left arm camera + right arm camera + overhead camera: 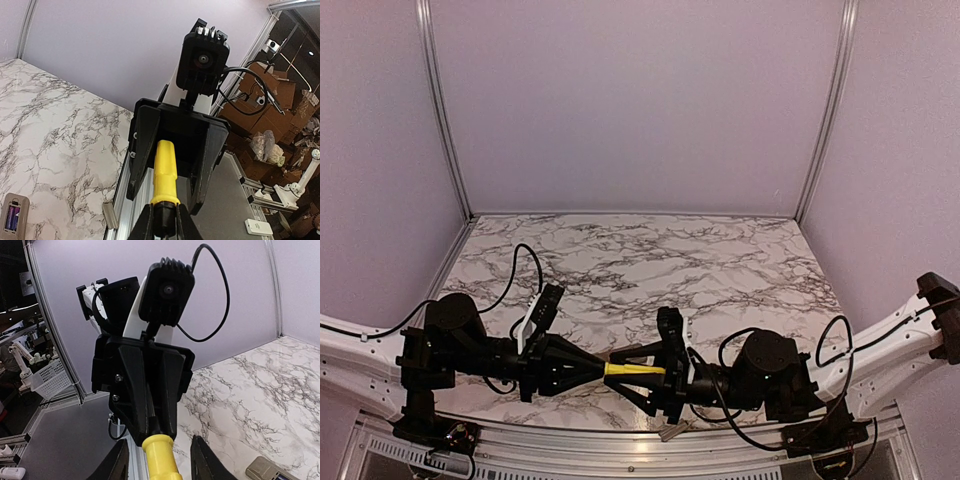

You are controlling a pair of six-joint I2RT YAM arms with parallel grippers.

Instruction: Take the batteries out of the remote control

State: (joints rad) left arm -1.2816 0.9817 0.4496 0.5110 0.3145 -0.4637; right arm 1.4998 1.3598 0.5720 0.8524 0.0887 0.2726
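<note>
The remote control (pixel 13 217) lies back-up on the marble table in the left wrist view, with dark batteries (pixel 12 218) in its open recess. A corner of the remote (pixel 266 471) also shows in the right wrist view. My left gripper (pixel 164 224) is shut on the black collar of a yellow-handled screwdriver (pixel 165 172) and holds it in the air. My right gripper (pixel 161 462) is open, with its fingers on either side of the yellow handle (pixel 160 456) and not touching it. In the top view both grippers meet at the screwdriver (pixel 635 369) near the front edge, and the remote is hidden beneath them.
A small flat grey-beige cover piece (pixel 110 215) lies on the aluminium rail at the table's near edge, also seen in the top view (pixel 670 432). The marble table (pixel 650 260) is enclosed by lilac walls at the back and on both sides.
</note>
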